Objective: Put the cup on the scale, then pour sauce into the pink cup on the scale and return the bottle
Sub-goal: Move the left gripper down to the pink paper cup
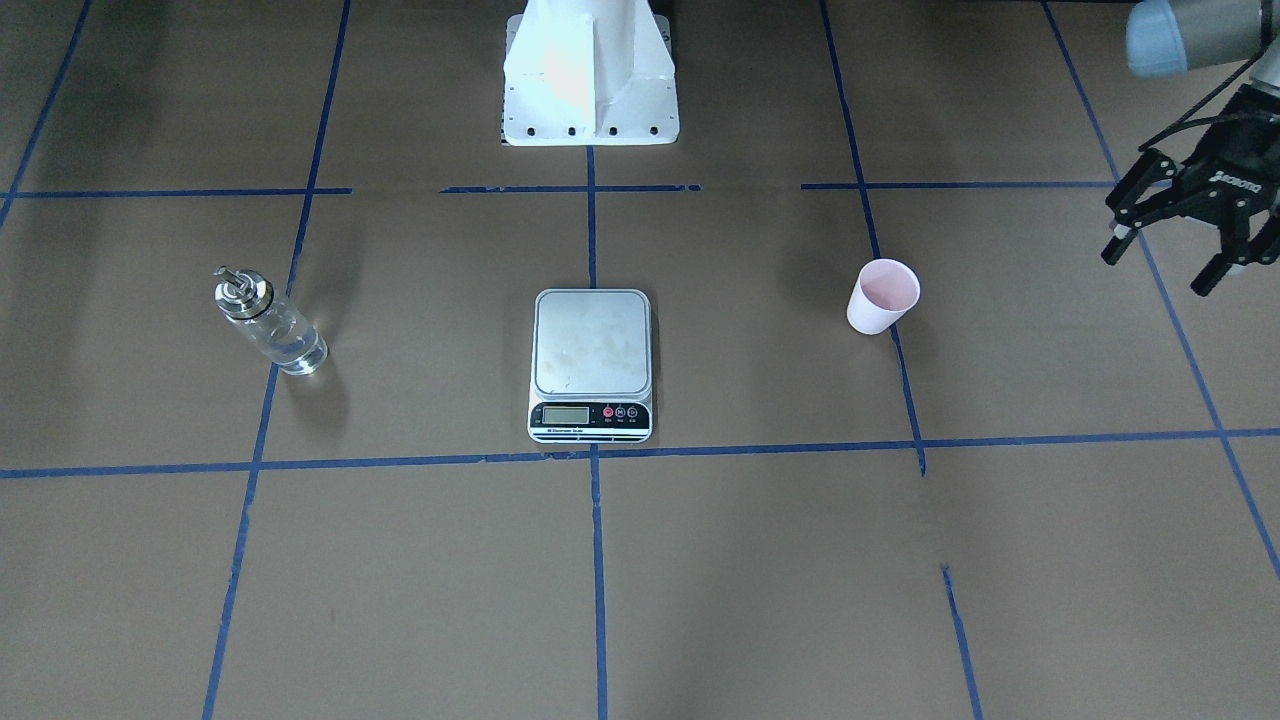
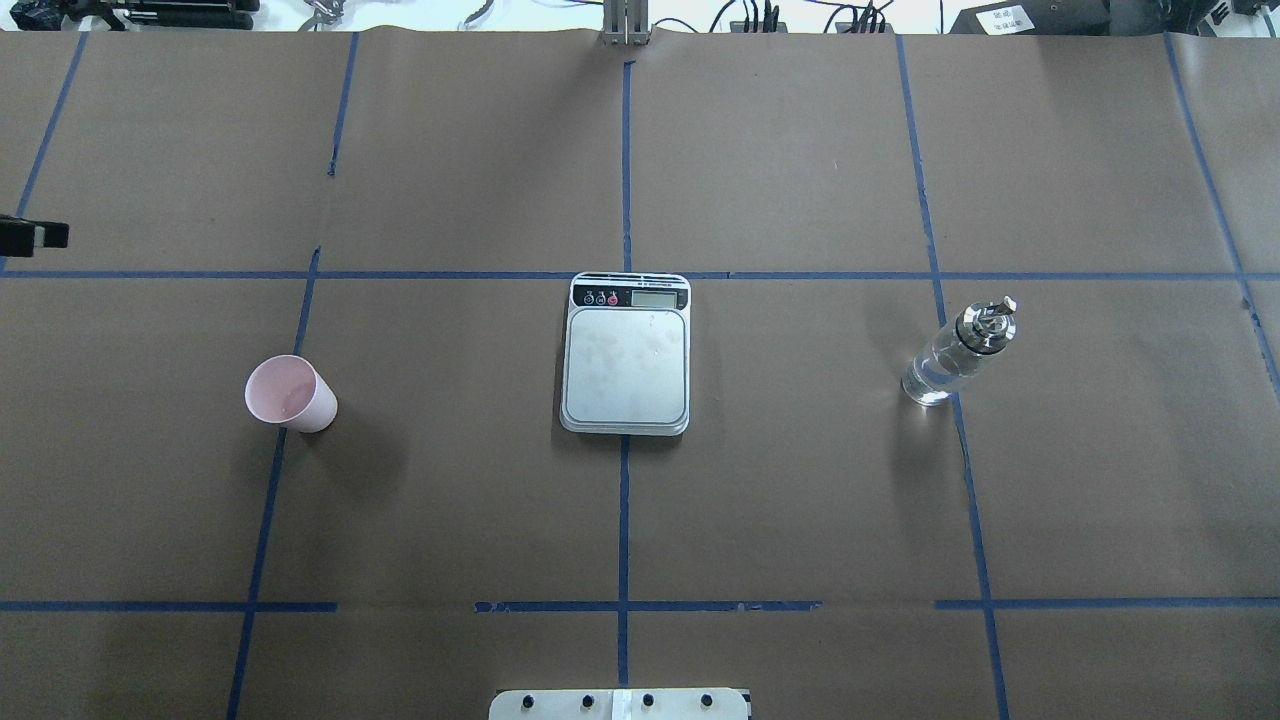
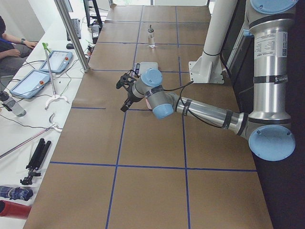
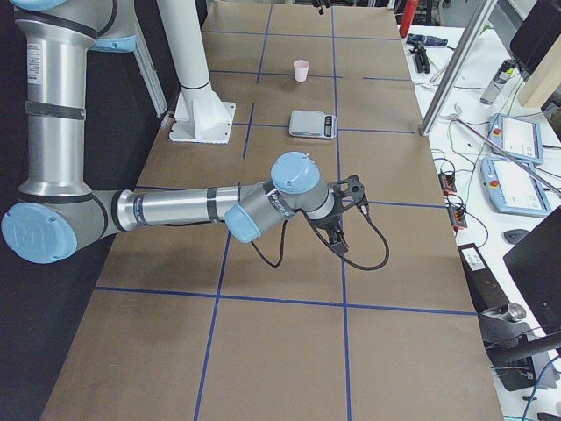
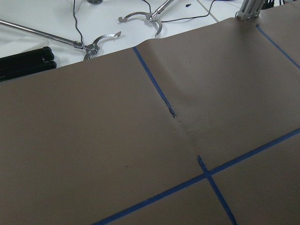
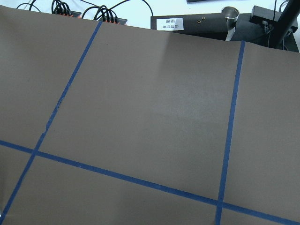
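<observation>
Spread open and empty, the left gripper (image 1: 1165,262) is held raised near the cup (image 1: 882,295), likely staged for grasping it. Centred beyond, the scale (image 1: 591,345) is seen bare; the bottle (image 1: 270,325) is stood on the right arm's side. The right gripper (image 4: 346,219) is empty too; whether it is open or closed cannot be told.

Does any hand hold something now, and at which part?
Nothing is held. The left hand is open and empty, the right hand looks empty too; the cup and the bottle stand alone on the table.

cup (image 1: 883,296): pale pink | scale (image 1: 591,363): silver-grey, black strip, red buttons | tabletop (image 1: 760,560): brown, blue grid lines
</observation>
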You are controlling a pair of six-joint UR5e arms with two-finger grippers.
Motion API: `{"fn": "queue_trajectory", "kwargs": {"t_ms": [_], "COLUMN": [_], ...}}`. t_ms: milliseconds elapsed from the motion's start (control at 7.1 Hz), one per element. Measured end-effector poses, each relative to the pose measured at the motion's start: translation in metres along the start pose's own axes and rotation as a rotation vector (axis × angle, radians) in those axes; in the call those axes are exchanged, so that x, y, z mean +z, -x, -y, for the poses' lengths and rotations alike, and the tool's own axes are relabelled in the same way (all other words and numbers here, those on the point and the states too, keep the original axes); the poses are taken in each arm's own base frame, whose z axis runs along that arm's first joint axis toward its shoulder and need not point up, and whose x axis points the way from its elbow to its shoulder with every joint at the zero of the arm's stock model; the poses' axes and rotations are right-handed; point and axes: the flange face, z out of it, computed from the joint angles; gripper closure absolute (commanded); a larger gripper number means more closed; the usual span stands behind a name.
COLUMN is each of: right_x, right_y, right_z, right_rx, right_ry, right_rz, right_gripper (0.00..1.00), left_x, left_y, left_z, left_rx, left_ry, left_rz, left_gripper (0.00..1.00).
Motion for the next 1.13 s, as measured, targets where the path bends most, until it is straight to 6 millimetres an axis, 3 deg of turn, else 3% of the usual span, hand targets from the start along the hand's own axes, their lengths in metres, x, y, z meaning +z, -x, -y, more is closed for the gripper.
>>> {"fn": "queue_trajectory", "kwargs": {"t_ms": [282, 423, 705, 1128], "right_x": [0.0, 0.0, 0.0, 0.0], "right_y": [-0.001, -0.001, 0.0, 0.0], "right_z": [-0.002, -0.002, -0.003, -0.003], "right_rx": [0.002, 0.002, 0.001, 0.001], "right_ry": [0.002, 0.003, 0.003, 0.004], "right_rz": [0.002, 0.003, 0.004, 0.007], "right_gripper": [0.0, 0.0, 0.0, 0.0], "left_x": [0.04, 0.058, 0.082, 0.102], "left_y": [-0.046, -0.066, -0.095, -0.115], "left_z": [-0.036, -0.054, -0.081, -0.091], "left_rx": [-0.14, -0.195, -0.258, -0.274], "left_ry": [0.054, 0.072, 0.099, 0.123], "left_rz": [0.026, 0.038, 0.054, 0.078], "left_gripper": [0.29, 0.36, 0.41, 0.47]}}
